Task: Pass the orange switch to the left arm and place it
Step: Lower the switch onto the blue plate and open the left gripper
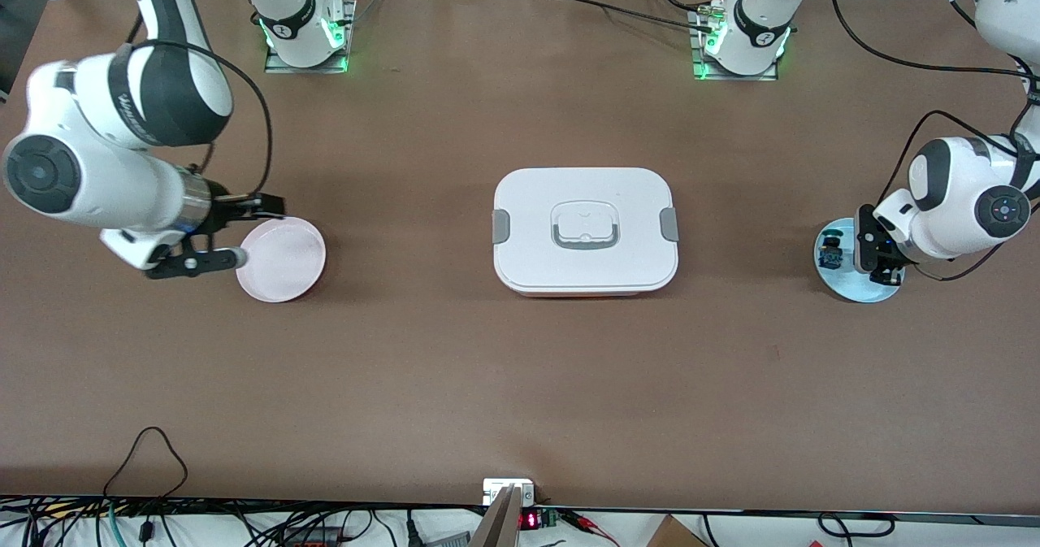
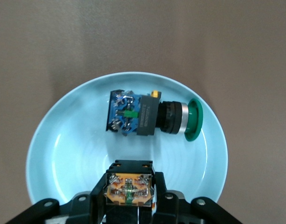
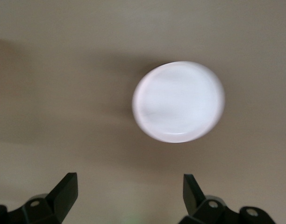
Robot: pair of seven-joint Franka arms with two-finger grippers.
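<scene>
From the front view I see only the outline of things at the left arm's end of the table: the left gripper [image 1: 880,264] is low over the blue plate [image 1: 845,287], and a blue switch [image 1: 830,252] lies on it. The left wrist view tells me more. There the orange switch [image 2: 129,188] stands between the black fingers [image 2: 167,198], which are pressed against both its sides, so the jaws pinch it. It sits at the plate's [image 2: 59,154] inner surface (I cannot tell if it touches the plate or is just above). The blue switch [image 2: 147,114], with its green cap, lies on its side near it, apart from the fingers.

The box [image 1: 585,230] is in the middle of the table, closed.

The right gripper [image 1: 231,230] is moving high above the table, at the right arm's end. In the right wrist view its fingers [image 3: 64,192] are spread wide with nothing between them, and the pink plate [image 3: 179,101] shows pale and bare.
</scene>
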